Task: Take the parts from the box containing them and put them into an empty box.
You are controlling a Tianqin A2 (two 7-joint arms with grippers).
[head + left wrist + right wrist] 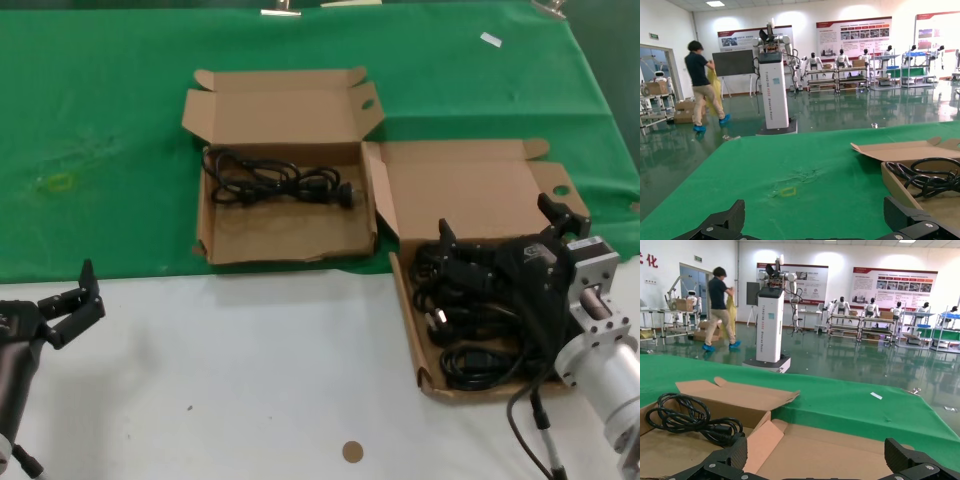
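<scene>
The box with several black cord bundles point(470, 315) stands at the right, its wall point(408, 310) low and its lid point(470, 195) laid back. My right gripper point(498, 218) hovers open over this box, above the cords and the lid, holding nothing; in the right wrist view point(817, 457) its jaws stand wide over the bare lid point(840, 450). The other box point(290, 232), with upright walls, holds one cord bundle point(275, 183), which also shows in the right wrist view point(690, 417) and the left wrist view point(925, 177). My left gripper point(68, 300) is open and empty at the near left.
Both boxes lie where the green cloth point(100, 150) meets the white table point(250, 380). A small brown disc point(352, 451) lies on the white table near the front. A yellow mark point(60, 182) is on the cloth at the left.
</scene>
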